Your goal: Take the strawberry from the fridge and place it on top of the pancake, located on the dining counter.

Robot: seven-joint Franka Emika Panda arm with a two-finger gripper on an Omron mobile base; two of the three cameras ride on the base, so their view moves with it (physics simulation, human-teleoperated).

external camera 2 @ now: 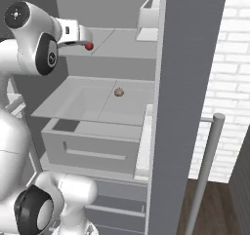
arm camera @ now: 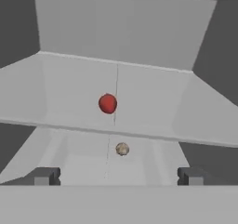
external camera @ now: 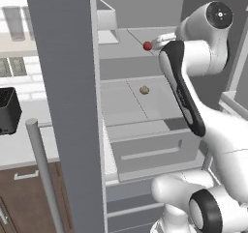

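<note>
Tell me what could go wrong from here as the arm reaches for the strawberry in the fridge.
1. The strawberry is tiny and round; the open fingers might nudge it so it rolls away along the upper shelf.
2. A tan lump of similar size sits on the shelf below, so reaching too low could pick the wrong thing.
3. The arm reaches in beside the open door, so a sideways swing could hit it.

Both base views flank the fridge [external camera: 68, 106] shelves; hand view faces them.
</note>
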